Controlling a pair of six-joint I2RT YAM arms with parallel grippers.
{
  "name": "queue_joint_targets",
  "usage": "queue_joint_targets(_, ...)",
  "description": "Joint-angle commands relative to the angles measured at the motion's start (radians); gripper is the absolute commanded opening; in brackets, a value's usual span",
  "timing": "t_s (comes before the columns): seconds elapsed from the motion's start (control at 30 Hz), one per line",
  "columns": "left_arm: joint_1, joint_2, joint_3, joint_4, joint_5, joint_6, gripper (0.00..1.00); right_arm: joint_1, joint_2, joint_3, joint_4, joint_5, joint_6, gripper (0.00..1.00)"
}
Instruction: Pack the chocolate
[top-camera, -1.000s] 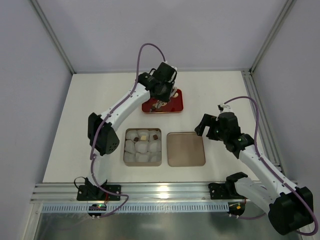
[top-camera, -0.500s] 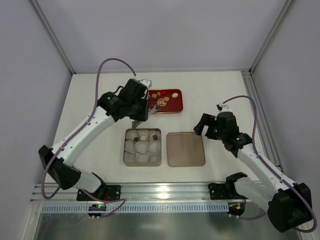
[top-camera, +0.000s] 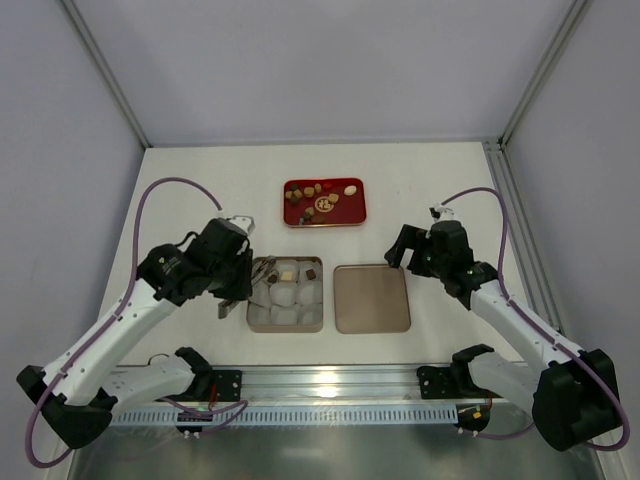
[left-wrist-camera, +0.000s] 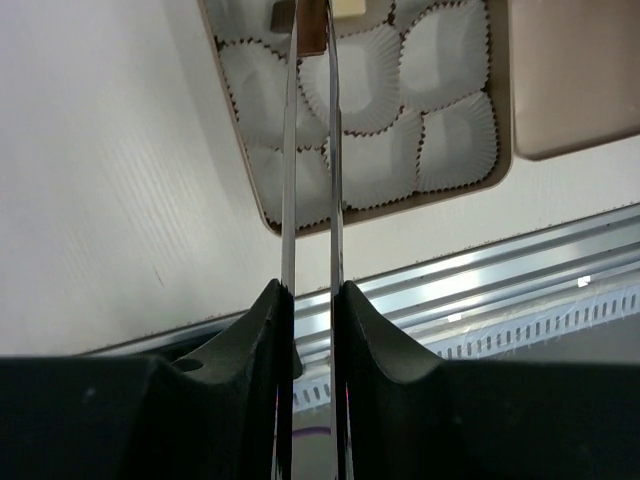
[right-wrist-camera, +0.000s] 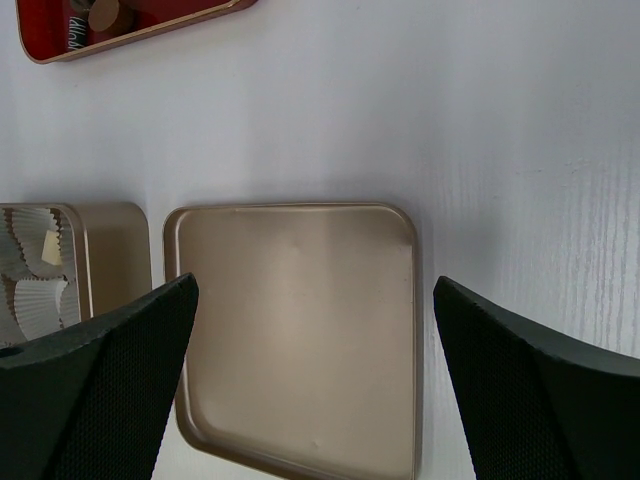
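Since the left arm (top-camera: 105, 335) swung over: gone from red tray (top-camera: 350, 217) at 12 o'clock to the tin's (top-camera: 285, 326) 9 o'clock side
Left gripper (left-wrist-camera: 310, 290): clamped narrow on tweezers (left-wrist-camera: 288, 180)
Chocolate (left-wrist-camera: 312, 30): brown piece in the tweezer tips, over the tin's far row of paper cups (left-wrist-camera: 440, 150), seemingly not yet released
Right gripper (right-wrist-camera: 315, 290): spread wide, empty, above lid (top-camera: 372, 298) at 3 o'clock
Writing: none legible

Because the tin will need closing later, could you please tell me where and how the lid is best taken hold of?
I would grip the lid by its right-hand rim from above, one finger inside, one outside. It lies flat, hollow side up, its left edge close to the tin; the open right tool hovers near it.
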Motion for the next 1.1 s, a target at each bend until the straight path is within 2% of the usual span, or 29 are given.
queue_joint_targets(0.0, -0.001, -0.051, -0.031, -0.043, -0.017, -0.05, 0.08, 0.003, 0.008, 0.004, 0.054, -0.002, 0.014, 1.0)
queue_joint_targets(0.3, -0.001, -0.107, -0.108, -0.092, -0.022, -0.093, 0.08, 0.01, 0.003, -0.001, 0.046, 0.006, 0.015, 1.0)
queue_joint_targets(0.63, -0.001, -0.11, -0.162, -0.054, -0.008, -0.104, 0.1, 0.01, 0.005, -0.002, 0.045, 0.006, 0.015, 1.0)
queue_joint_targets(1.07, -0.001, -0.09, -0.198, 0.017, 0.003, -0.108, 0.21, 0.011, 0.0, -0.01, 0.046, 0.006, 0.017, 1.0)
